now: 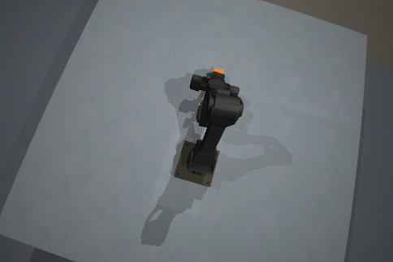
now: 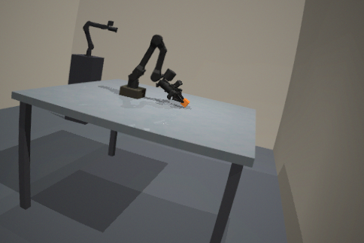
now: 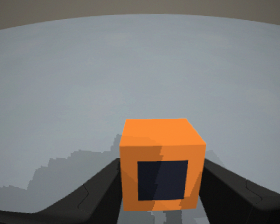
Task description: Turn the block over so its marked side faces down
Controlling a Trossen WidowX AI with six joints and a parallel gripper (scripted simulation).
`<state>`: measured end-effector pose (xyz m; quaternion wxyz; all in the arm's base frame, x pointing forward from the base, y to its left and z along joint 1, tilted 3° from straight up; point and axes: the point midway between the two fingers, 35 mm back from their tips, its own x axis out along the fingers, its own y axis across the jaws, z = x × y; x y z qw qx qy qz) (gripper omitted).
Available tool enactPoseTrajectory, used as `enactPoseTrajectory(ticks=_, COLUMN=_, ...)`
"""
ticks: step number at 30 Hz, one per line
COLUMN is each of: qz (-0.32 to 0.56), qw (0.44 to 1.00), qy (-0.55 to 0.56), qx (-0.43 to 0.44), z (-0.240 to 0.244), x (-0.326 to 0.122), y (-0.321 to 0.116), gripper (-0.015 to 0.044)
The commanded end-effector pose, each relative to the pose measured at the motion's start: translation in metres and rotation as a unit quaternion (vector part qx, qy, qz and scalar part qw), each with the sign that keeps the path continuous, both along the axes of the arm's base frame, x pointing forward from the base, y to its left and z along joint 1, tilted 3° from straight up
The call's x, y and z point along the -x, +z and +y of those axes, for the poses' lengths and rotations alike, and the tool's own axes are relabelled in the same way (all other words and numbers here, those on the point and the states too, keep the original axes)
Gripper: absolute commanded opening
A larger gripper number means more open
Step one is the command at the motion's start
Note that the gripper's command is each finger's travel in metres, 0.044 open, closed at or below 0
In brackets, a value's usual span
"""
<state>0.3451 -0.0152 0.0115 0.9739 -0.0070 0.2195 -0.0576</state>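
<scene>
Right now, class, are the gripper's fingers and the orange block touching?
Touching. The wrist view shows the fingers meeting the orange block on both sides, with no gap visible at either.

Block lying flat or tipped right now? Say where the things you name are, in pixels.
Tipped: the orange block (image 1: 218,70) (image 2: 185,102) (image 3: 161,152) shows slanted edges in the exterior view, a corner pointing down, between the jaws.
</scene>
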Motion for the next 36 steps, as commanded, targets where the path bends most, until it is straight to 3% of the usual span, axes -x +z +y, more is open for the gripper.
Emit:
enactPoseTrajectory(ticks=1, qz=-0.001, qw=1.000, qy=-0.001, qx=0.003, z=-0.0007, x=0.0000, y=0.0002, gripper=0.0263)
enactPoseTrajectory(ticks=8, qz=-0.001, qw=1.000, qy=-0.001, qx=0.003, z=-0.0007, x=0.0000, y=0.0002, gripper=0.0440)
enactPoseTrajectory(ticks=36, qz=-0.001, qw=1.000, qy=-0.001, qx=0.003, z=-0.0007, x=0.0000, y=0.0002, gripper=0.0440)
